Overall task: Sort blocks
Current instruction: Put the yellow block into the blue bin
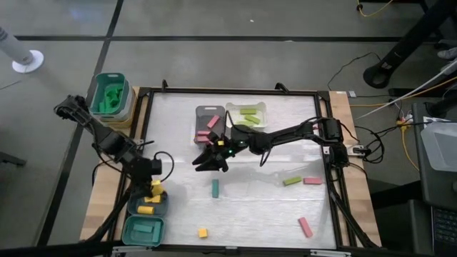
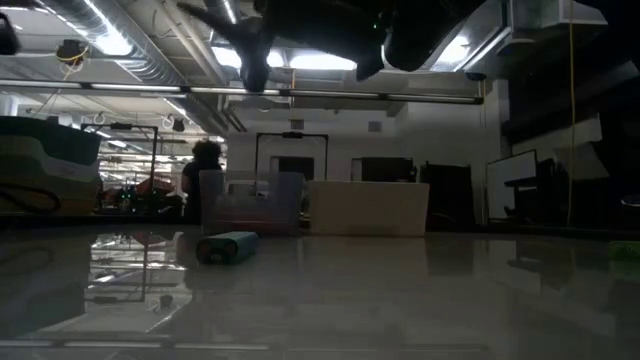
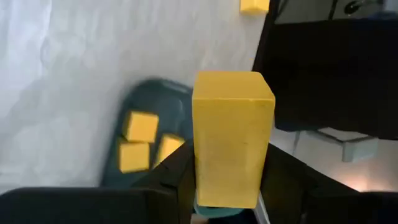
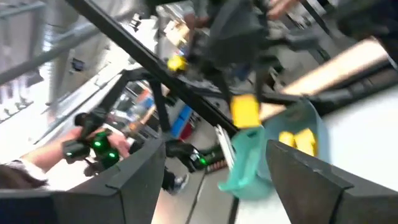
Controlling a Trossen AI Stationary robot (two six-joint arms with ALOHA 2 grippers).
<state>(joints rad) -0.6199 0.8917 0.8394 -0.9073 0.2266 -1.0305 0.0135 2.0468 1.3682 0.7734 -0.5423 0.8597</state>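
Holding a yellow block [image 3: 232,138] between its fingers, my left gripper [image 1: 155,187] hangs just above the dark tray [image 1: 149,209] at the table's near-left corner, where I count 3 yellow blocks [image 3: 139,126] already lying inside. The fingers are part open around the lower part of the block, and most of it stands clear above them. My worry here is the release: I judge that if I let go from this height the tall block could tip, bounce off the ones below, or catch the tray's rim and land outside. The left arm is folded low, reaching from the left edge toward the near corner, close beside the teal tray [image 1: 143,230] nearest me, so a careless sweep could nudge either tray.

Moving right, a teal block [image 1: 215,188] lies alone mid-table and a small yellow cube [image 1: 203,233] sits near the near edge.

My right gripper [image 1: 211,155] is stretched far across from the right side, hovering at the table's centre just in front of the grey tray [image 1: 201,113] holding pink blocks. Its fingers are spread wide with nothing between them. So long a reach risks clipping that tray or the white one [image 1: 260,107] beside it.

Farther right, a green block [image 1: 291,181] and a pink block [image 1: 312,180] lie close together, and another pink one [image 1: 305,227] waits near the near-right corner.
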